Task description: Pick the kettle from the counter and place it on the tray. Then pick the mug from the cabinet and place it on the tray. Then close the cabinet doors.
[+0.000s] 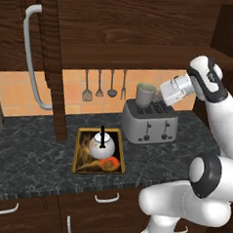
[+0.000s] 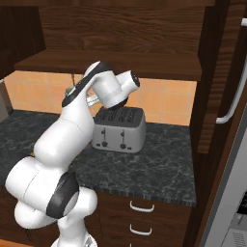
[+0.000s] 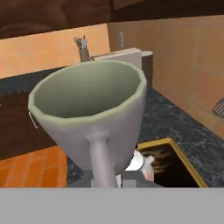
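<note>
The white kettle (image 1: 102, 144) with its black handle stands inside the gold-rimmed tray (image 1: 100, 130) on the dark marble counter (image 1: 28, 157). My gripper (image 1: 154, 97) is shut on the off-white mug (image 1: 145, 94), holding it in the air just above the toaster, below the cabinet shelf (image 1: 142, 54). In the hand view the mug (image 3: 92, 105) looms close with its mouth open toward the camera and its handle pointing down. Below it show a bit of the kettle (image 3: 141, 164) and a corner of the tray (image 3: 175, 146). The cabinet doors (image 1: 56, 61) stand open.
A grey toaster (image 1: 150, 123) sits right of the tray, directly under the mug. Utensils (image 1: 103, 86) hang on the tiled wall. The left door's bar handle (image 1: 32, 54) and the right door's handle (image 2: 231, 106) jut out. Drawers (image 2: 140, 207) sit below.
</note>
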Motion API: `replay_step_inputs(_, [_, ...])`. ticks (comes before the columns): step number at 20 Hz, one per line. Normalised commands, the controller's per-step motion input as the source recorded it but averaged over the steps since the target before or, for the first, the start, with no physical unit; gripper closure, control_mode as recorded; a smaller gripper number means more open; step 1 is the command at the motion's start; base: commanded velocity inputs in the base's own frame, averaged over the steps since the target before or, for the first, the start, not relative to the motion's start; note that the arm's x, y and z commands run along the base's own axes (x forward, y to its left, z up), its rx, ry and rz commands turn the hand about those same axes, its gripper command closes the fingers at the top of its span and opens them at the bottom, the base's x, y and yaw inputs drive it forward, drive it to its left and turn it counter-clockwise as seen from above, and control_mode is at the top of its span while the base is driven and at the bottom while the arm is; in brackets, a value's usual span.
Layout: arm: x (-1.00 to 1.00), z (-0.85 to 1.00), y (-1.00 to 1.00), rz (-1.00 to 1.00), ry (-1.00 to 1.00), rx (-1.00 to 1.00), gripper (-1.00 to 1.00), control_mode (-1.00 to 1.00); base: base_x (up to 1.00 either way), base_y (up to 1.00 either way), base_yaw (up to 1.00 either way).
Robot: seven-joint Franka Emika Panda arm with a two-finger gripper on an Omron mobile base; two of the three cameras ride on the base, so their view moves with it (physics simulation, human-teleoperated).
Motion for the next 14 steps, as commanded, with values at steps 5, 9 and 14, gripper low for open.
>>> replay_step_inputs(5, [0.0, -1.0, 0.85, 0.15, -0.16, -0.2, 1.0, -1.0, 0.0, 0.0, 0.0])
replay_step_inputs(9, [0.02, -1.0, 0.67, 0.17, -0.14, -0.13, 1.0, -1.0, 0.0, 0.0, 0.0])
replay_step_inputs(14, [0.17, -0.77, 0.31, 0.18, -0.03, 0.0, 1.0, -1.0, 0.0, 0.0, 0.0])
